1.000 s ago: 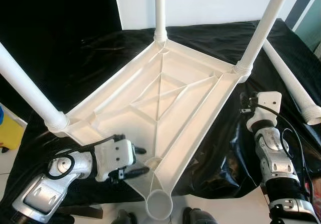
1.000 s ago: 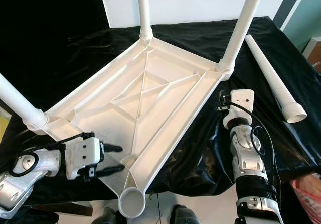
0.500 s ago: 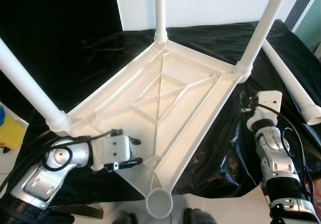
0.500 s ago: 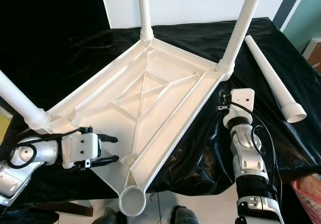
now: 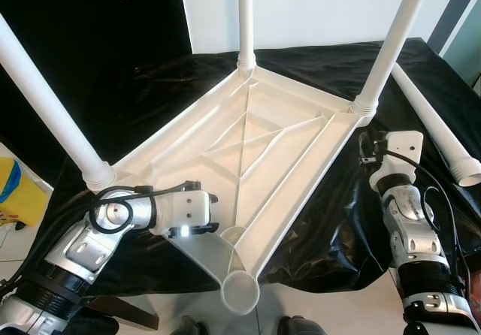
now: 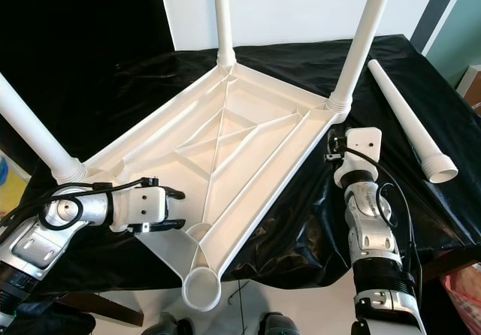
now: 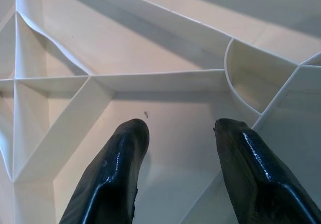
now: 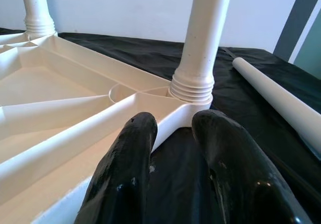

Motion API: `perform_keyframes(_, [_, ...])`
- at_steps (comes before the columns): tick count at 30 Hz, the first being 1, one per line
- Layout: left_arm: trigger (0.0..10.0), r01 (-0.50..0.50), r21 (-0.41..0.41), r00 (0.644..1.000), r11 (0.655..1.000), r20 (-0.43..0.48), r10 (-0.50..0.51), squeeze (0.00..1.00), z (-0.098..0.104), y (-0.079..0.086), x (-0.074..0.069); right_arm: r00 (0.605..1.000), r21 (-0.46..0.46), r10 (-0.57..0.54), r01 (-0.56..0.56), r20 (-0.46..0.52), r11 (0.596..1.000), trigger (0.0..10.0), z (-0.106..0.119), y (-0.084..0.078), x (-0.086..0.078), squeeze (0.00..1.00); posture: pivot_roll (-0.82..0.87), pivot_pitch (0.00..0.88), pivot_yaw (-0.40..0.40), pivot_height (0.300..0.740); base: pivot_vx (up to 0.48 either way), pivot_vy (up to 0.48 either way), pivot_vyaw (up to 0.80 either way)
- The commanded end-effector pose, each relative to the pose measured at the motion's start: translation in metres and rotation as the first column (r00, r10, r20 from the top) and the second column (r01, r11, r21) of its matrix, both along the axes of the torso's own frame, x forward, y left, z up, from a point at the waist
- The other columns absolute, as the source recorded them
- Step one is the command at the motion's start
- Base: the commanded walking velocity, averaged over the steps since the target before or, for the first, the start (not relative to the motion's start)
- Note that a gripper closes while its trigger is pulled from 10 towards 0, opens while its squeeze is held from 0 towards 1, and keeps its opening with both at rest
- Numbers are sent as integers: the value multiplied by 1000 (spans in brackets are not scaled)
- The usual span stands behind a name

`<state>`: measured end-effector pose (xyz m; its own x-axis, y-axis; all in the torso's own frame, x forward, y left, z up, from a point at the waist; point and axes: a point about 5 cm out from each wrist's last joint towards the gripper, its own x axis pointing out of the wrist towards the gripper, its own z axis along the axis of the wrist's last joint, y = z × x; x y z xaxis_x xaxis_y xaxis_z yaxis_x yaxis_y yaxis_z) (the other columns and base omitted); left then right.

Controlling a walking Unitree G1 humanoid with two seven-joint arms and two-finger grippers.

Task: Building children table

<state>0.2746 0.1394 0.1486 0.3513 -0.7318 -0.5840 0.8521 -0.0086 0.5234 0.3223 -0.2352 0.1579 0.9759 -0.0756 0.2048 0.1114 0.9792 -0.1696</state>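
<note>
Black cloth [image 5: 316, 64] under upturned white table [image 5: 248, 147]

White table on black cloth

The upturned tabletop [image 5: 248, 155], its three fitted legs [image 5: 391, 46] and the loose leg [image 6: 409, 121] near the cloth's right edge are plain white. The cloth [image 5: 150, 87] is glossy black, unpatterned. Both arms are silver with white wrist blocks and black fingers [image 7: 113, 179]. A yellow object [image 5: 19, 196] sits off the cloth's left edge.

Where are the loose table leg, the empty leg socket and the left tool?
loose table leg [image 6: 406, 117], right eye view, mid-shaft.
empty leg socket [image 5: 240, 292], left eye view, round rim.
left tool [image 5: 212, 214], left eye view, between its fingertips.
</note>
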Motion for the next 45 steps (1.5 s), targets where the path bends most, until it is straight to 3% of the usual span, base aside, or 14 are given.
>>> perform_keyframes(1, [7373,0,67,988,998,-157,10,0,-25,6,-8,1000,5,-12,12,-2,1000,10000,0,-2,-3,0,-87,140,55,740,0,0,0])
perform_keyframes(2, [4902,3,63,983,998,-182,9,0,-26,6,-8,1000,7,-19,19,0,1000,10000,0,-4,-3,0,-90,141,61,740,0,0,0])
perform_keyframes(4, [4902,2,59,981,998,-196,10,0,-27,7,-8,1000,8,-24,24,2,1000,10000,0,-4,-4,0,-90,141,61,740,0,0,0])
perform_keyframes(5, [0,3,50,980,999,-200,7,0,-27,6,-8,1000,9,-27,27,3,1000,10000,0,-5,-4,0,-91,142,63,740,0,0,0])
perform_keyframes(18, [0,-45,-291,965,956,-259,-33,0,10,-23,-2,999,34,-31,31,11,999,10000,-1,1,-6,0,-80,147,76,740,0,0,0])
perform_keyframes(25, [0,-26,-348,961,937,-266,-72,0,21,-30,-2,1000,37,-27,26,16,999,10000,1,3,-4,0,-82,145,77,740,0,0,0])
perform_keyframes(26, [2863,-29,-349,963,937,-261,-67,0,21,-30,-1,999,39,-26,25,19,999,10000,2,4,-4,0,-82,145,78,740,0,0,0])
perform_keyframes(28, [2863,-32,-350,963,936,-262,-65,0,22,-30,-1,999,40,-25,24,22,999,10000,2,4,-4,0,-83,145,78,740,0,0,0])
perform_keyframes(29, [10000,-31,-350,962,936,-263,-66,0,23,-30,-1,999,41,-24,23,23,999,10000,3,4,-5,0,-83,145,77,740,0,0,0])
perform_keyframes(31, [10000,-37,-358,961,933,-270,-66,0,25,-28,-2,1000,45,-22,21,20,999,10000,1,5,-7,0,-82,146,76,740,0,0,0])
perform_keyframes(32, [10000,-46,-369,962,928,-266,-58,216,28,-27,-1,1000,49,-25,24,15,998,10000,-1,7,-9,0,-83,146,74,740,0,0,0])
perform_keyframes(35, [10000,-65,-378,966,924,-255,-37,216,31,-24,0,999,55,-32,32,7,998,10000,-3,9,-12,0,-83,147,73,740,0,0,0])
perform_keyframes(36, [10000,-75,-373,969,925,-245,-21,0,32,-21,0,999,65,-49,49,3,997,10000,-6,11,-14,0,-84,149,70,740,0,0,0])
perform_keyframes(45, [10000,-126,-412,961,902,-276,8,0,38,-6,-18,972,124,-232,236,-41,964,10000,-18,14,-21,0,-71,153,55,740,0,0,0])
